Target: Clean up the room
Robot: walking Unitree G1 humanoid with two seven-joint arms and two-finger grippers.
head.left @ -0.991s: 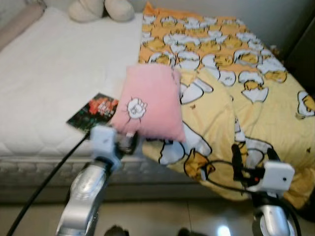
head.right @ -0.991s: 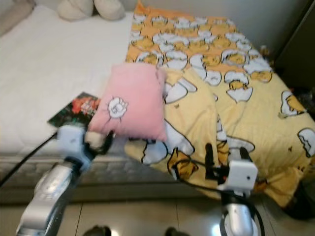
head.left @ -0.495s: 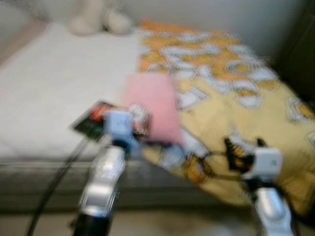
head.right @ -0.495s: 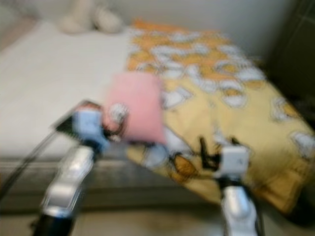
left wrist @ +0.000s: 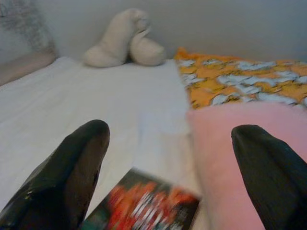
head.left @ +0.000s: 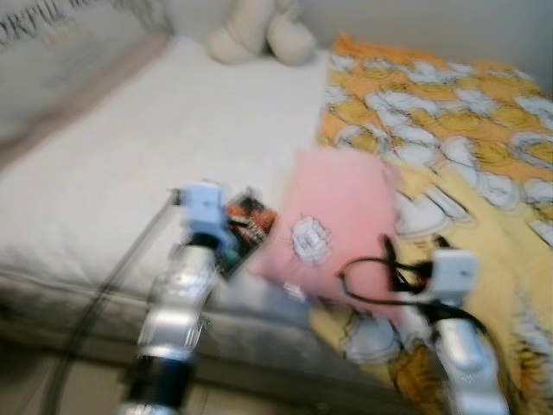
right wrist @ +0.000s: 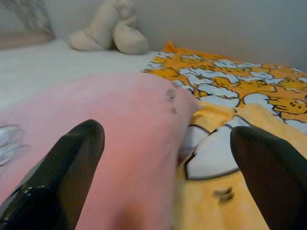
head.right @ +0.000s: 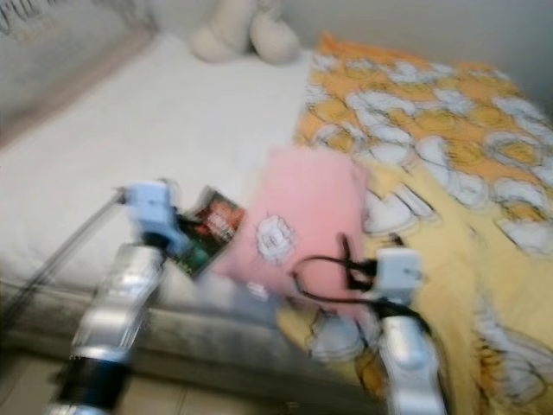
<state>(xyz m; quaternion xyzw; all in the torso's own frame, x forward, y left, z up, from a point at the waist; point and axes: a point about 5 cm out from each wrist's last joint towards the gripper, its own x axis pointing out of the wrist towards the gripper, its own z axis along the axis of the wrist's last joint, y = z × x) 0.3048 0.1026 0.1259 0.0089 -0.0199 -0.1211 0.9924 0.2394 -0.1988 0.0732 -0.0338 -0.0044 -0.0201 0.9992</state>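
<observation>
Here, pink pillow (head.left: 333, 216) lies near the bed (head.left: 104, 207) edge.

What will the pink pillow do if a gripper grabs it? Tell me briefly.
The pink pillow looks plush and puffy, so it will probably squash and sag rather than stay stiff. It seems light for its bulk. Lying flat on the bed, half over the yellow blanket, it is unlikely to roll.
</observation>
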